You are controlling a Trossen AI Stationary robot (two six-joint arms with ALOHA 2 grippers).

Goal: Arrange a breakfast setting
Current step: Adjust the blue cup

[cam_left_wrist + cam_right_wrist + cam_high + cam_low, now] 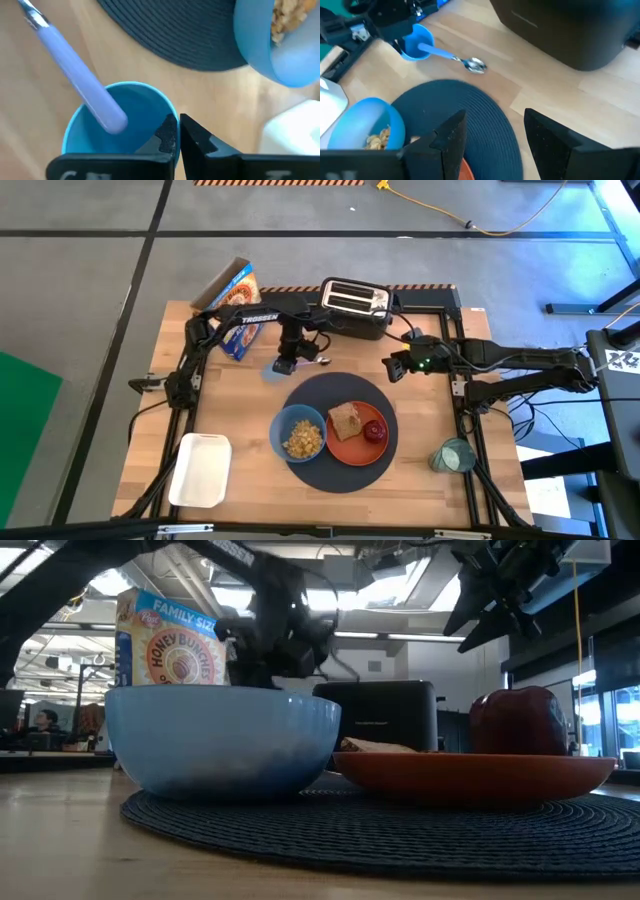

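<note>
Clearly, the step in hand was the fetching of the cup; the left hand (285, 364) stood over the small blue cup (120, 125) behind the dark placemat (335, 432), and its fingers (167, 137) were clenched on the cup's rim; the spoon (451, 56) lay with its blue handle resting on that cup and its metal end on the table (440, 485). The blue bowl (298, 434) with cereal and the orange plate (360, 442) with the toast (345, 420) and the red fruit (374, 430) sat already on the placemat. The right hand (495, 132) hovered released above the placemat's far edge, grasping nothing. Next, I judge, the cup had to be lifted without tipping, yet the spoon could slide off.
</note>
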